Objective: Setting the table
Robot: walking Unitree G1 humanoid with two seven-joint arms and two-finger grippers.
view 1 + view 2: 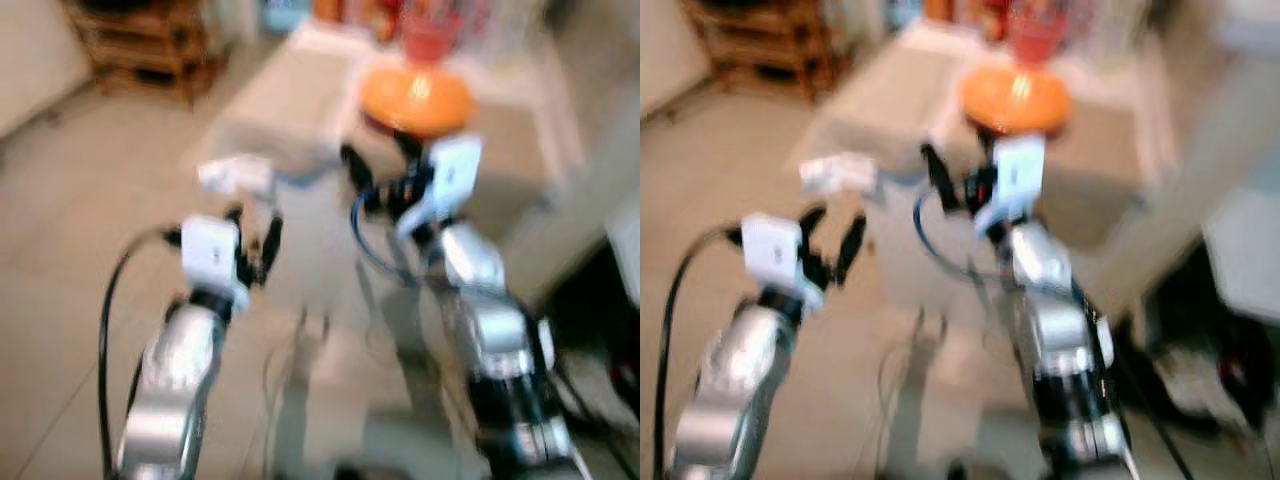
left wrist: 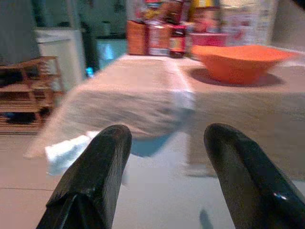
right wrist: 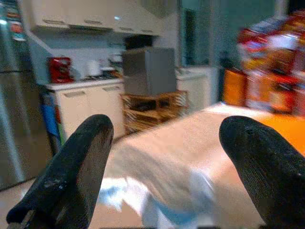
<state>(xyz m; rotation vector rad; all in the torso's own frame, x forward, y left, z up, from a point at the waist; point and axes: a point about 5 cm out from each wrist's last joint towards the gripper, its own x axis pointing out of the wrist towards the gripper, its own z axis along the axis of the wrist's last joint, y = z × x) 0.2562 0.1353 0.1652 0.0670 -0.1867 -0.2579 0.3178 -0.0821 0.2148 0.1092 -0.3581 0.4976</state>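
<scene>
The orange bowl (image 2: 240, 61) sits on the bench (image 2: 143, 90), close to the near edge, with a row of red and orange packages (image 2: 167, 33) behind it. It looks like a wide, shallow plastic dish, so probably light, stiff and a little slick; the thin flared rim is the likely place to pinch it, one finger inside and one under the lip. A beige cloth (image 1: 280, 120) drapes over the bench, soft and liable to slide or bunch if dragged. The left gripper (image 1: 255, 245) hangs low before the bench with fingers (image 2: 90, 181) spread and holding nothing. The right gripper (image 1: 378, 172) is raised near the bench edge just below the bowl, fingers (image 3: 71, 171) also parted and bare. A wooden rack (image 1: 150, 50) stands off to the left on the tiled floor (image 1: 80, 220).
</scene>
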